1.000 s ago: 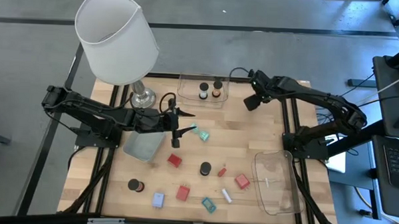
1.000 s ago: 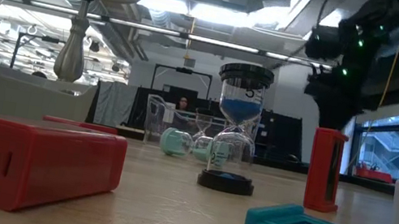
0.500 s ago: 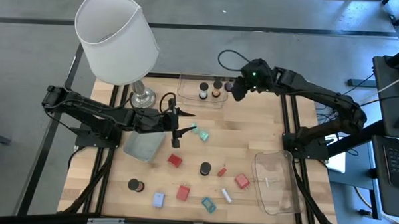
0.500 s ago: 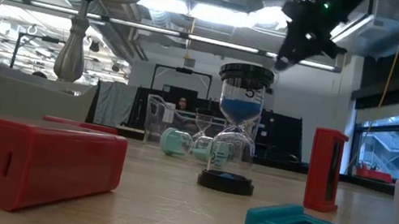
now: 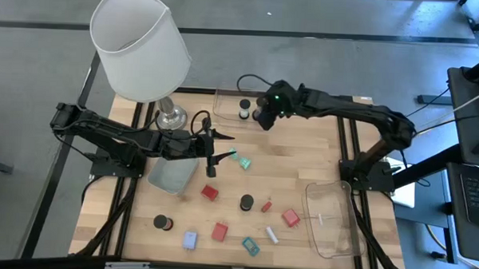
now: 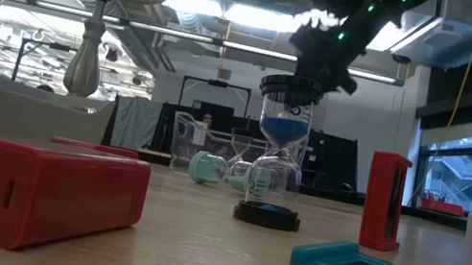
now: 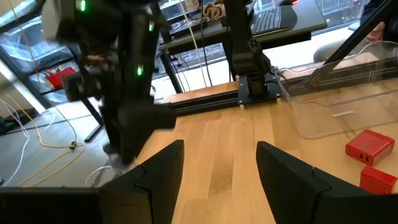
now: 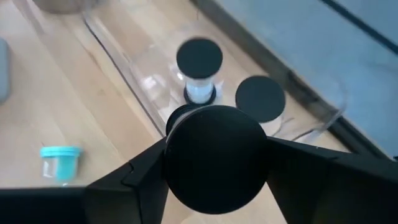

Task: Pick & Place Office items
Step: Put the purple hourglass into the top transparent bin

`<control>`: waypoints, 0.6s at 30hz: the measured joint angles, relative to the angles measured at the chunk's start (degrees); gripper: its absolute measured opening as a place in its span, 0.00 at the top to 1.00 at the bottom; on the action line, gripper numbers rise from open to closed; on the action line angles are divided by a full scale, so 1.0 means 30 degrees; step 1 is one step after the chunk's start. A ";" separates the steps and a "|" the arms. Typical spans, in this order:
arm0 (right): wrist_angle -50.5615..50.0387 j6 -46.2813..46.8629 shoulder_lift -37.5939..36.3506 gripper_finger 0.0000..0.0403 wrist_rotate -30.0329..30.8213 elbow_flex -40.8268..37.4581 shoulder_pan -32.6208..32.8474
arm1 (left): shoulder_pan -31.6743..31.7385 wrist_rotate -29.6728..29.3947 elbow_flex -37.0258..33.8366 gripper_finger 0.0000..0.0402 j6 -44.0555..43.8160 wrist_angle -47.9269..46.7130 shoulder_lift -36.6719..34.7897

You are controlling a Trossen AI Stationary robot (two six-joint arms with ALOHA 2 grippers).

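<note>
The right gripper (image 5: 264,115) hangs over the clear plastic rectangular tray (image 5: 221,110) at the upper middle of the high view, its fingers pinching a dark round cylinder with a black top (image 8: 214,158). In the right wrist view that top fills the middle of the frame, with two like cylinders (image 8: 199,59) already standing in the tray beyond it.

The step in hand looks like setting this piece down in the tray. To do it well, the arm should lower straight down over a bare patch of tray floor, clear of the two standing pieces and of the near wall. It should keep the cylinder upright and let go only once the base rests, or it may topple and knock its neighbours.

The left gripper (image 5: 212,155) waits at centre left over the wooden table (image 5: 302,161), its fingers a little spread with nothing between them. The remaining office items (image 5: 209,192) lie scattered across the lower middle
</note>
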 joint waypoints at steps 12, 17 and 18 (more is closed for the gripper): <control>0.0193 -0.0474 0.1720 0.44 -0.0021 -0.0007 -0.0275 | 0.0000 0.0000 0.0000 0.51 0.0066 -0.0004 0.0000; 0.0376 -0.0469 0.2059 0.47 -0.0008 -0.0015 -0.0275 | 0.0000 0.0000 0.0000 0.51 0.0051 -0.0007 0.0000; 0.0480 -0.0466 0.2084 0.47 -0.0008 -0.0015 -0.0275 | 0.0000 0.0000 0.0001 0.51 0.0046 -0.0006 0.0000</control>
